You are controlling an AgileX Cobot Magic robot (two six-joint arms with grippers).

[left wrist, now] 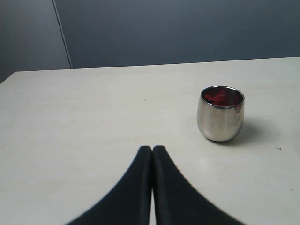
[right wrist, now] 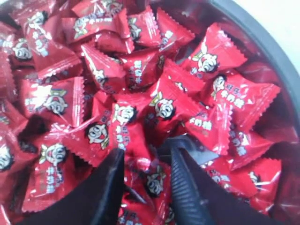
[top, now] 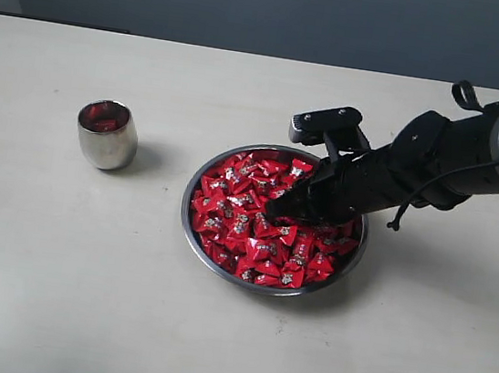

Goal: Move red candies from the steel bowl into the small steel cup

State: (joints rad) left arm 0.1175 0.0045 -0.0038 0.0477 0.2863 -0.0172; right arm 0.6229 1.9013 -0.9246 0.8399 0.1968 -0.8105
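The steel bowl [top: 265, 290] sits on the pale table [top: 79, 293], heaped nearly to its rim with the red candies [top: 237, 212]; in the exterior view the right arm comes in over the bowl's right rim, and the right gripper [top: 278, 211] is sunk tip-first into the heap near the bowl's middle; up close, its two dark fingers [right wrist: 110, 187] stand apart, released rather than clenched, with wrapped candies [right wrist: 117, 70] crowding round them and one lying in the gap, though the frames do not show it pinched; the bowl's curved wall [right wrist: 262, 42] shows just past the sweets; the small steel cup [top: 106, 135] stands upright to the left of the bowl, well apart from it, and something red shows inside its mouth; the left gripper [left wrist: 152, 149] is clenched tight, finger against finger with nothing between them; it hangs high over bare table with the cup [left wrist: 220, 115] standing beyond its tips, apart from them.
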